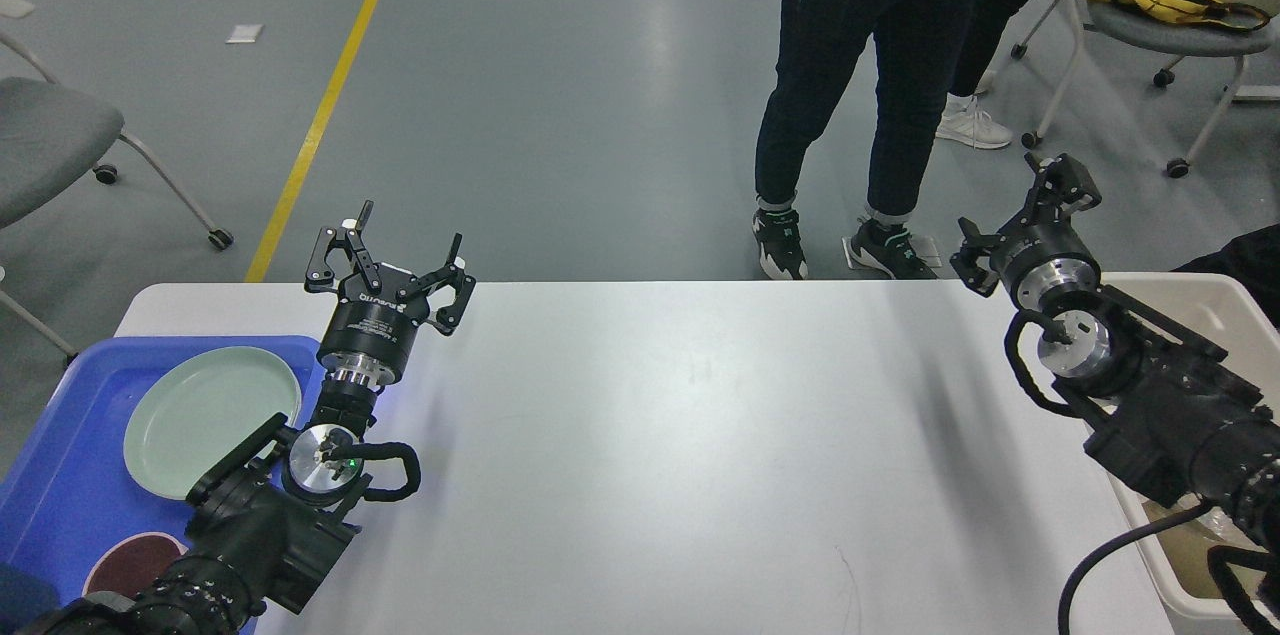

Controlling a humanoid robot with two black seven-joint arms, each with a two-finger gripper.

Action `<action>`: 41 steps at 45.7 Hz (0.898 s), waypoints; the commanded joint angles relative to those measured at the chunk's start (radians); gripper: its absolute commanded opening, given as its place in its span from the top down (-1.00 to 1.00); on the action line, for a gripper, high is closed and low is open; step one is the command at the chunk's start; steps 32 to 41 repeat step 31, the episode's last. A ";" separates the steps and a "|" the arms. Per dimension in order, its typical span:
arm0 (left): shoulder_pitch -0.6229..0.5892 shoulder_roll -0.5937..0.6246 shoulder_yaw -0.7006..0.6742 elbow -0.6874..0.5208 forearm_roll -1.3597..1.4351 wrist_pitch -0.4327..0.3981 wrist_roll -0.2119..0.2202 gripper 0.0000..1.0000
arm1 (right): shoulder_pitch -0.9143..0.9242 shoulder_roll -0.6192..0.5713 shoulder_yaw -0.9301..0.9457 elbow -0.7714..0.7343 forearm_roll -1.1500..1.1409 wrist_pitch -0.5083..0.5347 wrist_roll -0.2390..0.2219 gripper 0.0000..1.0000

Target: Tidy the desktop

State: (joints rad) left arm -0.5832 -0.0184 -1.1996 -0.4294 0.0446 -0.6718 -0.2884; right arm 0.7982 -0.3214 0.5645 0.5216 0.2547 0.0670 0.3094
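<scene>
The desktop, white with rounded corners, is seen filling the lower middle of the head view, from 9 o'clock across to 3 o'clock, its surface bare between the two arms. The left gripper is held above the far left part of the desktop at about 10 o'clock, fingers spread wide apart, nothing gripped between them. The right gripper is raised over the far right corner at about 2 o'clock; it is viewed from behind, its fingers seem spread, but how far cannot be told; nothing is seen held. A blue tray is placed at the left edge at 8 o'clock, overhanging the desktop side, with a pale green plate lying flat in it and a dark red round dish near its front, partly hidden by the left arm. A beige bin is set just beside the right end at 3 o'clock, mostly covered by the right arm. Two people's legs are seen standing on the grey floor beyond the far edge at 1 o'clock
</scene>
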 commanded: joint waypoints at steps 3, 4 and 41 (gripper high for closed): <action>-0.001 0.000 0.000 0.000 0.000 0.000 0.000 -0.93 | -0.059 0.027 0.074 0.140 -0.171 0.010 0.118 -1.00; -0.001 0.000 0.000 0.000 0.000 0.000 0.000 -0.93 | -0.066 0.039 0.075 0.137 -0.216 0.008 0.164 -1.00; 0.000 0.000 0.000 0.000 0.000 0.000 0.000 -0.93 | -0.211 0.228 0.258 0.115 -0.365 0.039 0.304 -1.00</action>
